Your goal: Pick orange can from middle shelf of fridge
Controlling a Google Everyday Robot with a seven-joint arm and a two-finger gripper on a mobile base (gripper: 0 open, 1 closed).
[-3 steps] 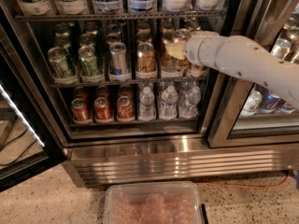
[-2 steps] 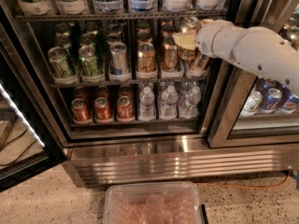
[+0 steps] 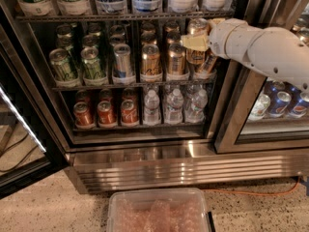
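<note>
The fridge [image 3: 145, 166] stands open in front of me. Its middle shelf [image 3: 96, 87] carries rows of green, silver-blue and orange cans. My gripper [image 3: 195, 42] reaches in from the right on a white arm [image 3: 260, 47], at the shelf's right end. It is shut on an orange can [image 3: 196, 58], with a pale finger [image 3: 192, 42] across the can's front. This can sits higher than its neighbours, its silver top near the rack above. Two more orange cans [image 3: 151, 64] stand upright to its left. Another can [image 3: 209, 64] leans just under the wrist.
Green cans [image 3: 63, 66] and a silver-blue can [image 3: 122, 62] stand on the left of the shelf. Red cans [image 3: 104, 112] and water bottles [image 3: 174, 105] fill the rack below. A clear plastic bin [image 3: 159, 211] lies on the floor. The open door [image 3: 19, 144] is left, a closed glass door [image 3: 270, 105] right.
My gripper has moved right and up along the shelf, from the third orange column to the right end. The orange can in it now sits higher than before.
</note>
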